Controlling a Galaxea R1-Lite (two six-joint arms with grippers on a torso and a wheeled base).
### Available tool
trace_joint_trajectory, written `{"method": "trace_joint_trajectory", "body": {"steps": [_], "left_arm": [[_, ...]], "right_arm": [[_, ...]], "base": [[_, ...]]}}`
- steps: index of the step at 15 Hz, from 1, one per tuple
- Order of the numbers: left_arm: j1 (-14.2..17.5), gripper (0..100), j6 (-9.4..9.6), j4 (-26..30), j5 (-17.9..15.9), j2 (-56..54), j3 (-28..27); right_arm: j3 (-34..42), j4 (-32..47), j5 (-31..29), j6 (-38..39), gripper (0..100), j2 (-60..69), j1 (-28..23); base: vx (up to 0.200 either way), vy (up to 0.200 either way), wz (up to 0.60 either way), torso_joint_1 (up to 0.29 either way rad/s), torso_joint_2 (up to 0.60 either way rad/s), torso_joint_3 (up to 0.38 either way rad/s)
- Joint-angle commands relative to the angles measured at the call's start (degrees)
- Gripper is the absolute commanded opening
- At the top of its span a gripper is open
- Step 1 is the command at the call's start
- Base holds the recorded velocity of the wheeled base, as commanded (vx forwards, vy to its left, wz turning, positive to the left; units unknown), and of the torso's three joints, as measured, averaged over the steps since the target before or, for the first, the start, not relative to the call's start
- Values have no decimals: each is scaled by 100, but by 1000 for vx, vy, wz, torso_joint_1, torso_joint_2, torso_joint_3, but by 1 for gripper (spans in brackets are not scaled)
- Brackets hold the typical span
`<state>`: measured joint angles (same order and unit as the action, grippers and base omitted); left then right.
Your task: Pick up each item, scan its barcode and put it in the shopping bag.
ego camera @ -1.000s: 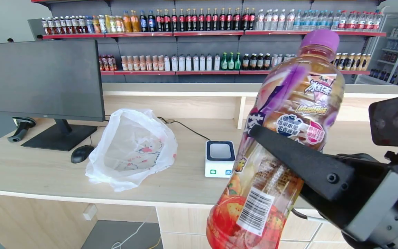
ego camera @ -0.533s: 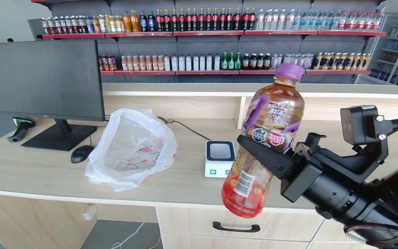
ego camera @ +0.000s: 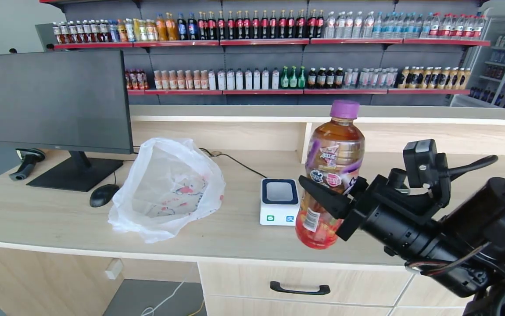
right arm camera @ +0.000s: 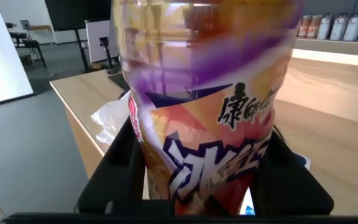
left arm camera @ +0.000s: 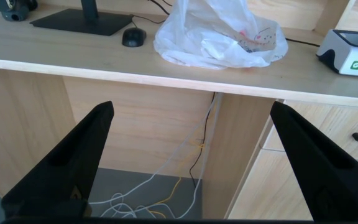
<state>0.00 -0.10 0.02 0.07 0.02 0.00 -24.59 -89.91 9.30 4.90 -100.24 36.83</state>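
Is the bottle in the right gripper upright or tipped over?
Nearly upright, leaning slightly: the bottle, held in the right gripper, has its purple cap up, a little to the side of its base.

Looks like a small shop, at the checkout. Has shelves (ego camera: 261, 42) packed with rows of bottled drinks (ego camera: 243, 80) along the back wall, a glass-door cooler (ego camera: 498, 57) at the right, and a wooden bench (ego camera: 37, 210) carrying a monitor (ego camera: 59, 101), mouse (ego camera: 103, 195), scanner (ego camera: 279, 201) and bag (ego camera: 169, 184).

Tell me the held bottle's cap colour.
Purple. The cap of the bottle shows best in the head view.
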Motion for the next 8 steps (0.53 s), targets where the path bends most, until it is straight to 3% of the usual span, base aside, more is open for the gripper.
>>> {"method": "trace_joint_trajectory", "body": {"steps": [1,5,8], "left_arm": [[0,100,-8,6,1,-2,0],[0,100,-8,-2,1,-2,0],[0,100,-8,-2,1,-2,0]], "right_arm": [[24,-9,-16,-86,0,-83,-123],[-20,-9,1,-455,0,-145,-633],[-20,-9,1,-455,0,-153,-659]], "base": [[0,0,0,0,0,0],[0,0,0,0,0,0],[0,200,0,4,2,-1]]}}
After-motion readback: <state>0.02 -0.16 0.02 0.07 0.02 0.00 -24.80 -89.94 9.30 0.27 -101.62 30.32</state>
